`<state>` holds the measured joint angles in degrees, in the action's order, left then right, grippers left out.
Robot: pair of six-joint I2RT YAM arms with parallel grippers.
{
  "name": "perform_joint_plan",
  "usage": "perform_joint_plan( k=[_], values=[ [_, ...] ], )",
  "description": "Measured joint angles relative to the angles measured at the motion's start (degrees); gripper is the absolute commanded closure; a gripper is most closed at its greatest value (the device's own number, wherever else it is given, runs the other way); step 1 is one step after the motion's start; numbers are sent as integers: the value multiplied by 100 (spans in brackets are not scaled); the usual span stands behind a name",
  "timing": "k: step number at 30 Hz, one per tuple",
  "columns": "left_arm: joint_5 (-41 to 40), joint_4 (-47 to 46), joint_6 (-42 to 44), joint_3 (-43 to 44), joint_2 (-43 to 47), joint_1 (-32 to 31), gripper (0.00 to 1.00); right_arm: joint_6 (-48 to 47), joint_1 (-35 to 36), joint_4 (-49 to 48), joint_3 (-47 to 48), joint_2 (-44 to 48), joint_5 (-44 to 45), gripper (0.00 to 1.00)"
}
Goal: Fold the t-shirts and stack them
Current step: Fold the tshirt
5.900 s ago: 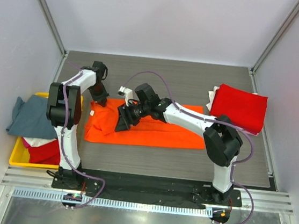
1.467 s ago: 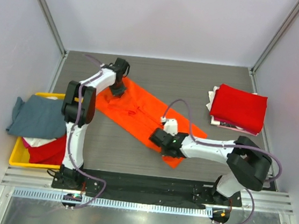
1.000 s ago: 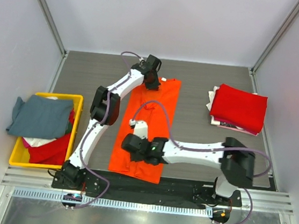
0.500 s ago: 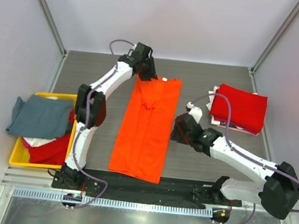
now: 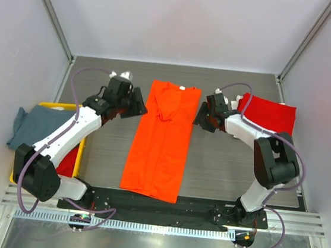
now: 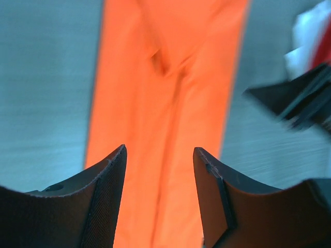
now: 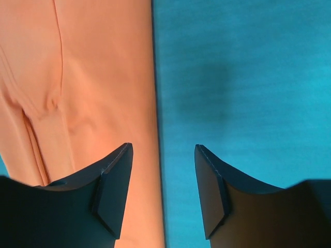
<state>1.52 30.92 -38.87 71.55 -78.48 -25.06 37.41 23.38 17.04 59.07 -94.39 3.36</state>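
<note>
Flanking orange t-shirt (image 5: 160, 141), laid as long narrow strip down middle of counter (image 5: 226, 167), with left hand (image 5: 139, 106) and right hand (image 5: 199, 119), both spread, empty. Looks mid-fold: sides in, length undone. Calls next for pinching one end, folding over, stacking on red t-shirt (image 5: 266, 119).

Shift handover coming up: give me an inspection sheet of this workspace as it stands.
Surface: dark wood-grain table, flat, with shirts lying on it.
Job's things: orange t-shirt folded into a long strip, flat in the middle; folded red t-shirt at the far right; grey-blue t-shirt draped over the bin.
Clutter: yellow bin at the left edge, holding unfolded clothes.
Grippers: left gripper and right gripper both open and empty, on either side of the orange t-shirt's far end.
Cables: purple cables loop along both arms.
Surroundings: pale enclosure walls with metal corner posts.
</note>
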Motion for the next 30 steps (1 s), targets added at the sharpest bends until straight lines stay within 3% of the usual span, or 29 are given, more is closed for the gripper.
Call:
perform_joint_plan(
  k=[6,15,20,24,30],
  values=[
    [-201,232,-105,-1676,535,2,44,-7,-168,-286,894,-1167,-376,46],
    [-282,323,-151,-2247,1674,9,44,-26,-501,-431,1799,-2105,-476,49],
    [-328,367,-179,-2579,1786,20,45,-74,-763,-546,2448,-2645,-605,68],
    [-345,365,-264,-2747,1788,33,45,-85,-907,-581,2986,-3086,-721,93],
    [-297,358,-293,-2863,1786,35,47,-2,-1078,-446,4124,-3851,-957,97]
  ],
)
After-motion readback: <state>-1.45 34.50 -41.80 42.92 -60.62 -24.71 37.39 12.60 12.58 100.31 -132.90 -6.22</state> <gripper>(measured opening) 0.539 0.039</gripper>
